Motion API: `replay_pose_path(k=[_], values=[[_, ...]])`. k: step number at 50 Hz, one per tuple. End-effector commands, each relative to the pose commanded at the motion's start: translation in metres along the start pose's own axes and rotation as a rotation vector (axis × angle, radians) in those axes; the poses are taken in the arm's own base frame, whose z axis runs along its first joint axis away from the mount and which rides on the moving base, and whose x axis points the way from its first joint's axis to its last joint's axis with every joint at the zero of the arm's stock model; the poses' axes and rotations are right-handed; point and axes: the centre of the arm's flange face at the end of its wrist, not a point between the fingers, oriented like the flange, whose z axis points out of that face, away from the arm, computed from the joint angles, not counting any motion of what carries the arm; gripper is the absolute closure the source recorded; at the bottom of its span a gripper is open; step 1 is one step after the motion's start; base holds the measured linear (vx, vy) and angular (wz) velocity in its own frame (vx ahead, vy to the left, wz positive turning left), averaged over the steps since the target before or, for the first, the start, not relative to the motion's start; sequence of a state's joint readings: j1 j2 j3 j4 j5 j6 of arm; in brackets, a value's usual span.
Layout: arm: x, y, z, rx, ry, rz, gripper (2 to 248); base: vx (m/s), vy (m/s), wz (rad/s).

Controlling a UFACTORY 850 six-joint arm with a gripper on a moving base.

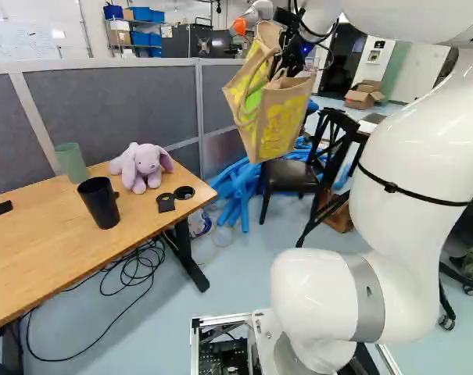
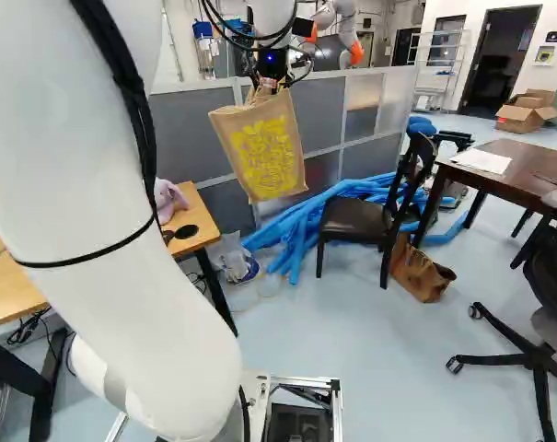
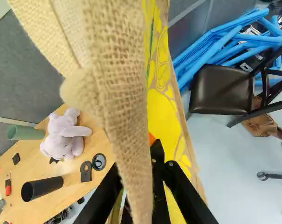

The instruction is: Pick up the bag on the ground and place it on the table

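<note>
Gripper looks clamped on the bag near its handles; bag hangs beyond the table end, above tabletop height. Swing toward table middle slowly to damp sway; keep bag bottom above plush toy and black cup; lower until tabletop bears it, then release.

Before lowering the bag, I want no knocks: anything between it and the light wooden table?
Nothing visible, but a plush toy and black ring sit on the table, at the end nearest the bag.
</note>
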State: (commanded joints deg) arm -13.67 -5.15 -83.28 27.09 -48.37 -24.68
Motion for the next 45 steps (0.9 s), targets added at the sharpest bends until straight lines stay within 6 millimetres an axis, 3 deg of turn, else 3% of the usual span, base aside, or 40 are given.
replay_pose_path(k=[23, 45], values=[[0.0, 0.0, 0.0, 0.0, 0.0, 0.0, 229, -0.011, 0.0, 0.002], [0.0, 0.0, 0.0, 0.0, 0.0, 0.0, 229, -0.113, 0.002, 0.013]])
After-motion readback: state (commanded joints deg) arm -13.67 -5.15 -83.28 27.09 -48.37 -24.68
